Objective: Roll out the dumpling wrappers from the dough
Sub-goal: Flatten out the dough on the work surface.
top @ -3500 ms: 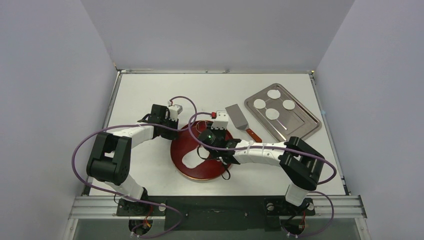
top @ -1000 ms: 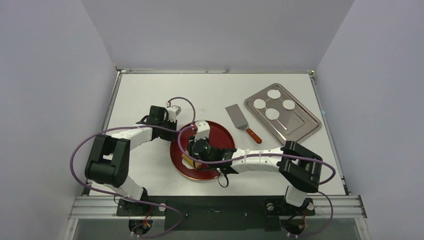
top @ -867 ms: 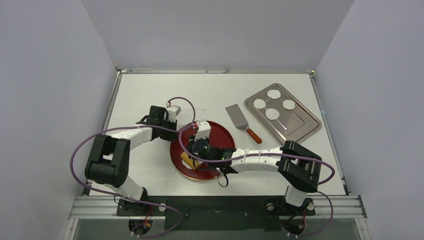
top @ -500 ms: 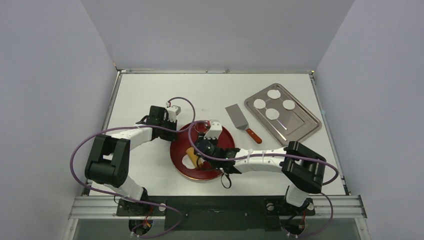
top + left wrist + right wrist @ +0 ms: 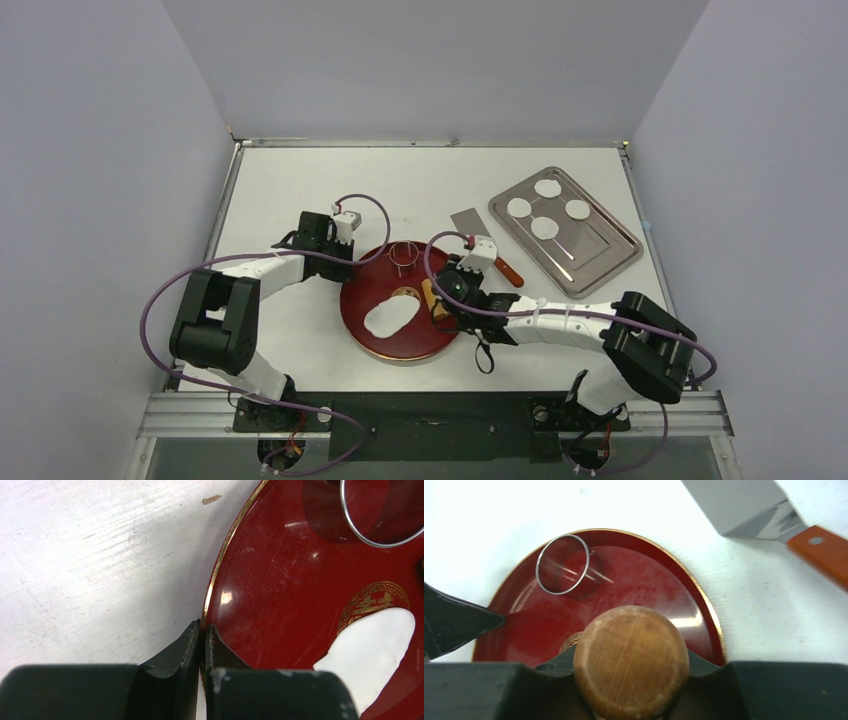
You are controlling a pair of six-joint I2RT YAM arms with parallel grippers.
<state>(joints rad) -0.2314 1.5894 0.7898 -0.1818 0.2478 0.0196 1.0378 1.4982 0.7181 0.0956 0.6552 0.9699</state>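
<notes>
Grip check: left gripper (image 5: 203, 630) pinched on plate (image 5: 280, 580) rim; right gripper (image 5: 631, 680) clamps one pin (image 5: 631, 650). One dough (image 5: 388, 318) and one ring cutter (image 5: 403, 251) on plate. Four wrappers (image 5: 545, 228) on tray (image 5: 600, 255); one spatula (image 5: 744, 505) between plate and tray.

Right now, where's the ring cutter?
Top view: the ring cutter stands on the far part of the red plate, beyond the dough sheet. It is right of the left pincer gripping the plate's rim and left of the spatula.
</notes>
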